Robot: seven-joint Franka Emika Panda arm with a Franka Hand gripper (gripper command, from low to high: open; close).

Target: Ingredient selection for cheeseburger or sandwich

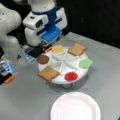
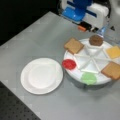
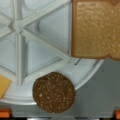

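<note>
The dark brown round patty [image 3: 54,93] lies at the rim of the white round divided tray [image 1: 75,63], right under the claw [image 1: 40,51], whose orange fingertips [image 3: 5,113] show at the wrist view's bottom corners, spread wide and gripping nothing. Around the tray sit two tan square toast slices [image 1: 48,73] [image 1: 77,49], a yellow-orange cheese square [image 1: 58,49], a green leaf piece [image 1: 85,63] and a red disc [image 1: 70,76]. A plain white round plate [image 2: 41,75] rests bare on the grey bench [image 2: 37,35], near the tray.

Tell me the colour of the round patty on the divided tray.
Dark brown with pale speckles; the patty shows best in the wrist view.
</note>
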